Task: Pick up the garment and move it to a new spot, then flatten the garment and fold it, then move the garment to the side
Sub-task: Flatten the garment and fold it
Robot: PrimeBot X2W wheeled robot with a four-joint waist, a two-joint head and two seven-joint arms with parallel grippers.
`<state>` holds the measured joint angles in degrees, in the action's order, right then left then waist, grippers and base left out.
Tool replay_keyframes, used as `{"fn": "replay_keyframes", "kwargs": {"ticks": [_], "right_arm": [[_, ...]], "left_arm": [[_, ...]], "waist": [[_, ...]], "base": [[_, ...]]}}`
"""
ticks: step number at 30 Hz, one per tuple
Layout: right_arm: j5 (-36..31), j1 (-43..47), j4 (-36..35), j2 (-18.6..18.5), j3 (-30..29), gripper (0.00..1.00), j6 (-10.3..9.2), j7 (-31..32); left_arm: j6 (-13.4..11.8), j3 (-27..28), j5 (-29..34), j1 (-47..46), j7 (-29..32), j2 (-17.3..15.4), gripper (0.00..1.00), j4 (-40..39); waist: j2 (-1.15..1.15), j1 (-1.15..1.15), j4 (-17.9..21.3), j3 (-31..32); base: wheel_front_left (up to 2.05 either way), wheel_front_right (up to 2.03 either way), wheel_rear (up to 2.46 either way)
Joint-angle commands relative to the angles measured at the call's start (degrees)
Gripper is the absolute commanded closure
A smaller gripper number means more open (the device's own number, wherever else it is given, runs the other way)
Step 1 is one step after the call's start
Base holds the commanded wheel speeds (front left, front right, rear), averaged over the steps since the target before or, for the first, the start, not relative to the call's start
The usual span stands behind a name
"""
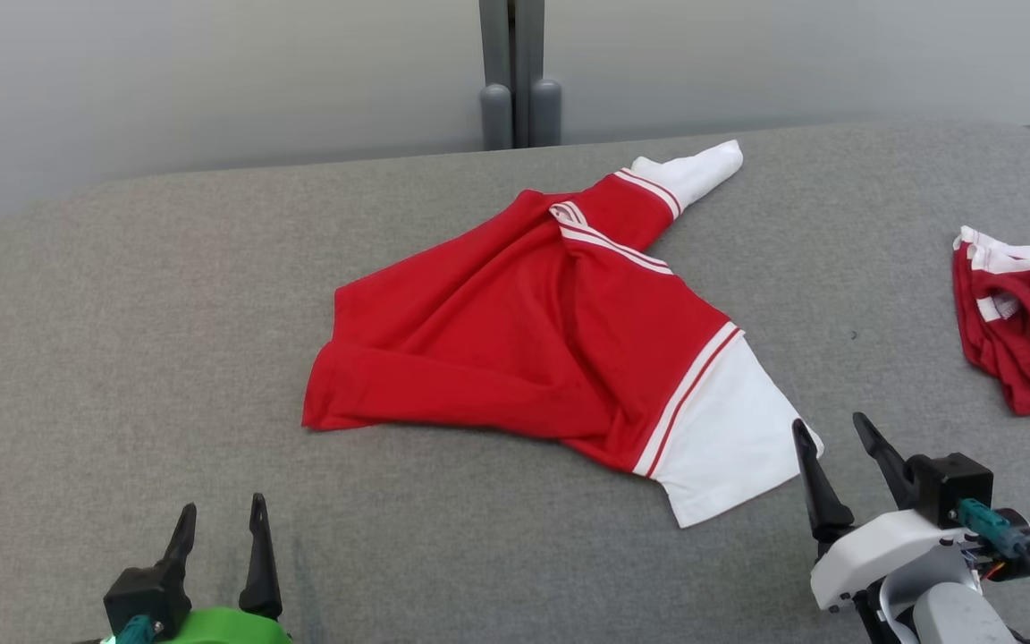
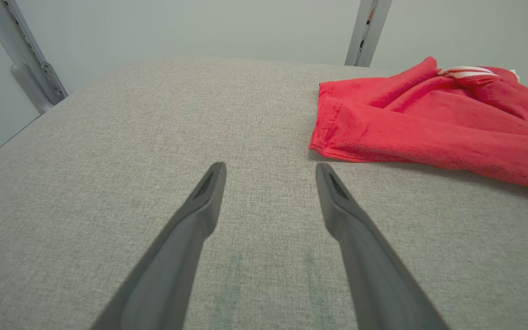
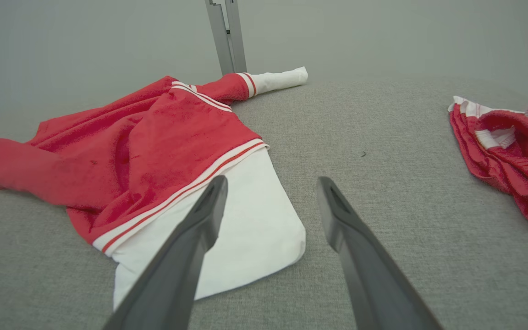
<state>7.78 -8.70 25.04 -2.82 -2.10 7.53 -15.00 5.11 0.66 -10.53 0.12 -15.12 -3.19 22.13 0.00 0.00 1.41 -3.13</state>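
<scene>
Head view, pick-up not yet started: red jersey [image 1: 533, 340] crumpled mid-tabletop [image 1: 122, 358], left end effector [image 1: 223, 503] and right end effector [image 1: 830, 421] wide open, empty, by front edge; next probably right pinches near white sleeve [image 1: 730, 447].

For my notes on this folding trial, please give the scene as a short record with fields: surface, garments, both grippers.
surface: grey fabric-covered table
main garment: red shirt, crumpled, near the middle, not yet flattened
near sleeve: white sleeve end, lying flat toward the robot's right
second garment: red and white bundle at the right edge
left gripper: open, empty, apart from the shirt
right gripper: open, empty, fingertips beside the white sleeve end
</scene>
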Motion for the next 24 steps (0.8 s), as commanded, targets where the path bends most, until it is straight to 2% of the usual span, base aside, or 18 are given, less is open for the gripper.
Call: {"fn": "replay_keyframes", "kwargs": {"ticks": [1,8,15,24], "right_arm": [[-0.3,0.5,0.0,-0.2,-0.1,0.00,-0.10,-0.2],[-1.3,-2.3,-0.4,-0.2,-0.3,0.00,-0.10,-0.2],[-2.2,-5.3,-0.5,-0.2,-1.0,0.00,-0.10,-0.2],[-2.2,-7.5,-1.2,-0.2,-0.8,0.00,-0.10,-0.2]], "left_arm": [[0.4,0.3,0.2,0.4,0.0,0.0,0.00,-0.5],[1.4,-1.6,-0.9,-4.3,0.0,0.2,0.00,0.3],[2.0,-4.2,-1.4,-12.0,0.0,0.2,0.00,4.3],[2.3,-1.6,-0.3,-18.8,0.0,0.1,0.00,11.7]], "waist": [[0.00,0.00,-0.1,-0.3],[0.00,0.00,0.3,-4.4],[0.00,0.00,1.1,-10.5],[0.00,0.00,2.9,-15.4]], "base": [[0.00,0.00,0.00],[0.00,0.00,0.00],[0.00,0.00,0.00],[0.00,0.00,0.00]]}}
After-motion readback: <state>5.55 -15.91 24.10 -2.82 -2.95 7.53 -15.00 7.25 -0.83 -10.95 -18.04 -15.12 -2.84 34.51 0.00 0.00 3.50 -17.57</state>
